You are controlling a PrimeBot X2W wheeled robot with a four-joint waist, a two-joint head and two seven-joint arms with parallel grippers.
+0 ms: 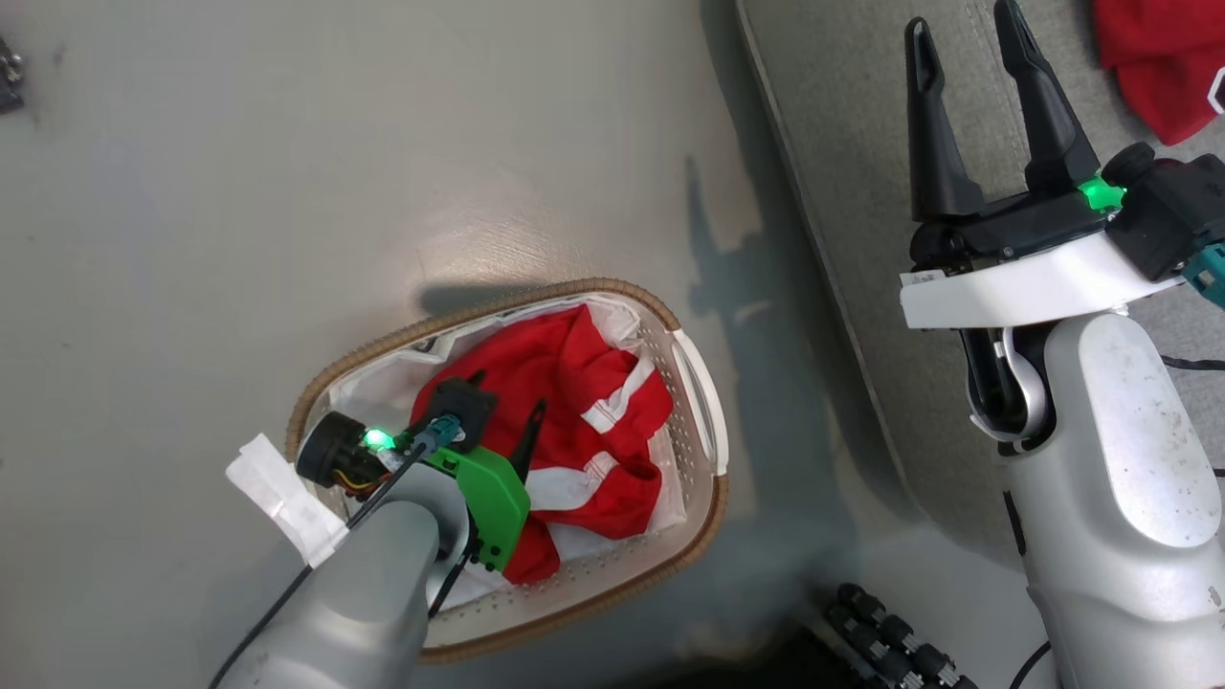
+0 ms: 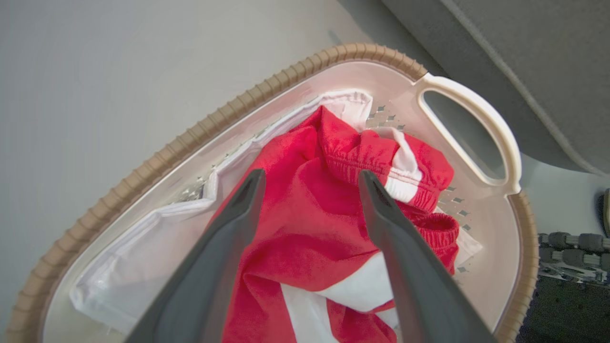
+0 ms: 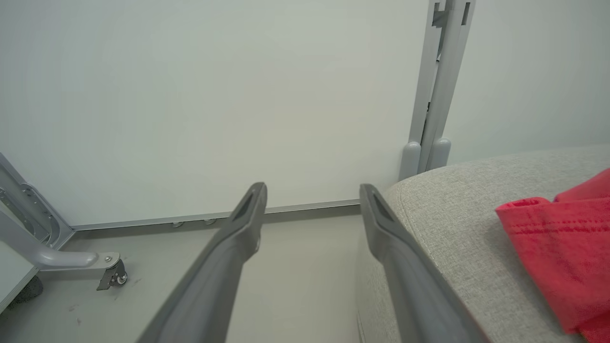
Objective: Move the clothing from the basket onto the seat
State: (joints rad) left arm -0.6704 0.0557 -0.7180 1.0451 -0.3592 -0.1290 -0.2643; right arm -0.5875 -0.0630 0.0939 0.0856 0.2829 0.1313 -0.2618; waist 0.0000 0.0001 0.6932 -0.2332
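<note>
Between basket [image 1: 517, 304] rim and seat [image 1: 861, 191] edge, a strip of floor [image 1: 766, 402] lies open. The left gripper [image 2: 310, 176], released, sits over the striped red garment [image 1: 584, 383] in the basket; the right gripper [image 1: 965, 29], released, hovers over the seat near the second garment [image 1: 1158, 67].

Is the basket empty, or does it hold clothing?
Not empty. A crumpled red garment with white stripes lies in the basket on its white liner, under the open left gripper. A second red garment lies on the seat.

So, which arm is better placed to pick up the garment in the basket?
Left. The left gripper is open right over the garment in the basket; the right gripper, open too, is off at the seat.
</note>
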